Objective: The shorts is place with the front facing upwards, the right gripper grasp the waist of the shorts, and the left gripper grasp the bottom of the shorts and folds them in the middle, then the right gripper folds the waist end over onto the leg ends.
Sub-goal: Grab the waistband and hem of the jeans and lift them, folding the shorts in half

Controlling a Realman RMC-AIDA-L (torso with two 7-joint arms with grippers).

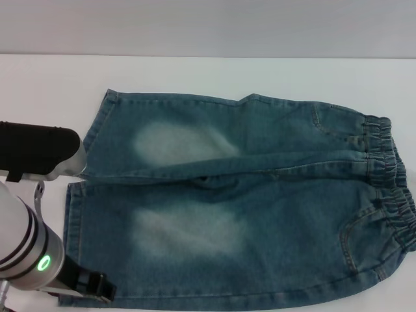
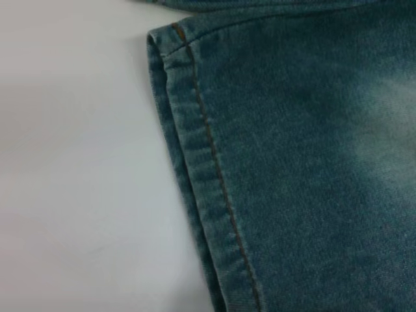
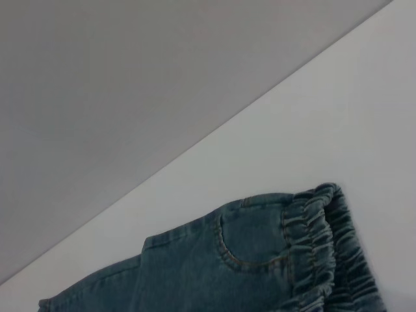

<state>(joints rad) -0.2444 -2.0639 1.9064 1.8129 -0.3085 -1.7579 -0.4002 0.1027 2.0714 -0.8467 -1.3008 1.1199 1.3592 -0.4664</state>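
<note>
The blue-green denim shorts (image 1: 247, 195) lie flat and face up on the white table, with pale faded patches on both thighs. The gathered waist (image 1: 390, 175) is at the right and the bottom of the shorts (image 1: 75, 214) at the left. My left gripper (image 1: 65, 156) hovers at the left, by the near corner of the near leg's hem. In the left wrist view one stitched hem (image 2: 201, 175) lies flat on the table. The right wrist view looks from a distance at the waistband (image 3: 318, 247) and a pocket. The right gripper is out of view.
The white table (image 1: 195, 75) stretches behind the shorts to a grey wall (image 1: 208, 26). My left arm with its green ring (image 1: 43, 263) crosses the near left corner, partly over the near leg's hem.
</note>
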